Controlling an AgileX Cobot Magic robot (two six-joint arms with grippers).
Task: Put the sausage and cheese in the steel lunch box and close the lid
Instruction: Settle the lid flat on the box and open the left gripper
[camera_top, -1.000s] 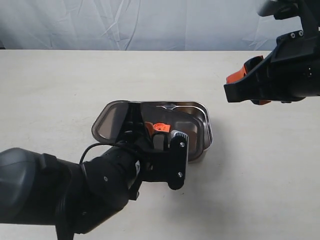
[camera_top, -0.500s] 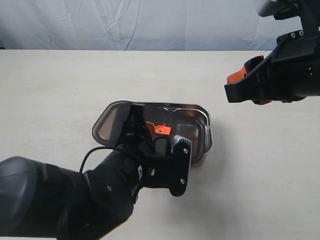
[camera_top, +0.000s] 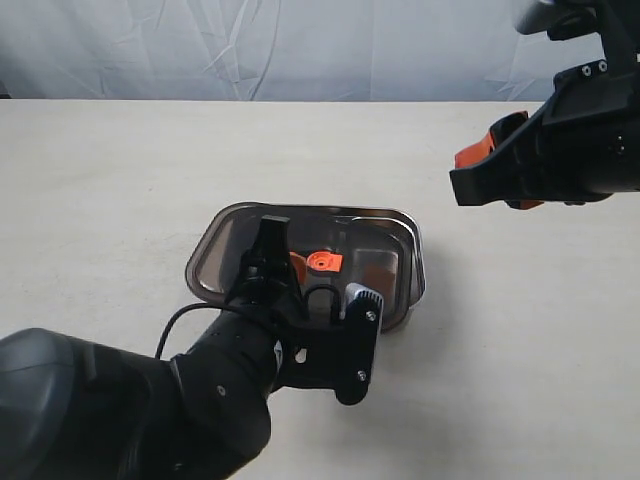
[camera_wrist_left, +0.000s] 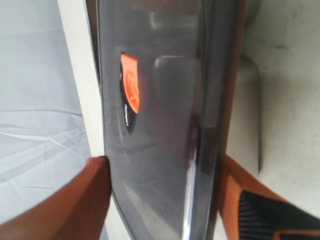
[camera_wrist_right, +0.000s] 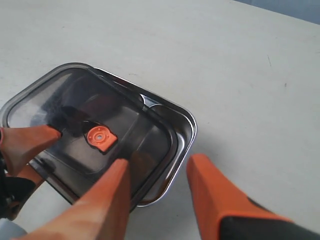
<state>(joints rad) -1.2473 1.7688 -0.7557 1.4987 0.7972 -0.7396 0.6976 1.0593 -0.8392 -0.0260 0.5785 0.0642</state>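
The dark translucent lid (camera_top: 240, 255) with its orange valve (camera_top: 322, 262) lies nearly flat over the steel lunch box (camera_top: 413, 262), shifted left so the box's right rim (camera_wrist_right: 186, 131) stays uncovered. My left gripper (camera_top: 306, 277) is open at the lid's near edge, orange fingers (camera_wrist_left: 92, 185) on either side of the lid (camera_wrist_left: 165, 125). My right gripper (camera_top: 495, 150) hovers open, high at the right, clear of the box. A brownish piece of the food shows dimly through the smoky lid (camera_wrist_right: 75, 107).
The pale tabletop (camera_top: 120, 170) stretches around the box on all sides. A wrinkled grey-blue cloth backdrop (camera_top: 250, 45) closes off the far edge. My left arm's dark bulk (camera_top: 120, 400) fills the near left corner.
The lid still lies almost flat on the box, and the left gripper has barely moved. The right arm has not moved.
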